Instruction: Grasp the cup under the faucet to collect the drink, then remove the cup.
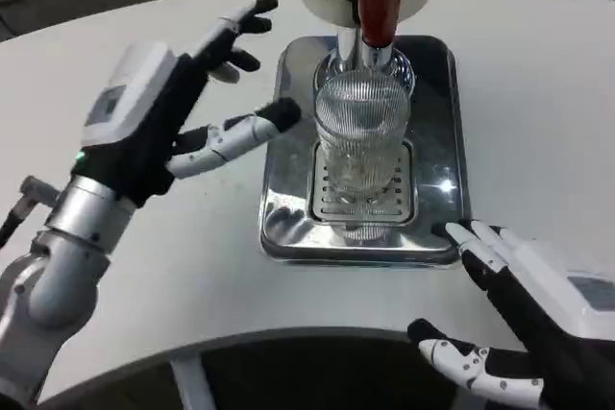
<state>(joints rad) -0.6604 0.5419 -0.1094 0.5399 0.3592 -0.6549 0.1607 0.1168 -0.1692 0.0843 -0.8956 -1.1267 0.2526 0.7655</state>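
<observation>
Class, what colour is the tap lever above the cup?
Red, or reddish-brown; the lever shows best in the head view, above the ribbed clear cup.

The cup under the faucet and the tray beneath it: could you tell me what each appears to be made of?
The cup looks like clear ribbed glass, or possibly plastic: the grate shows through its fluted wall. The tray looks like polished metal, likely stainless steel, judging by its mirror-like reflections and bright rim highlights.

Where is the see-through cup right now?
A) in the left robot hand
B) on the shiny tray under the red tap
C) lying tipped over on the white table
B: the cup stands upright on the tray, below the red tap; the left robot hand is open beside it.
</observation>
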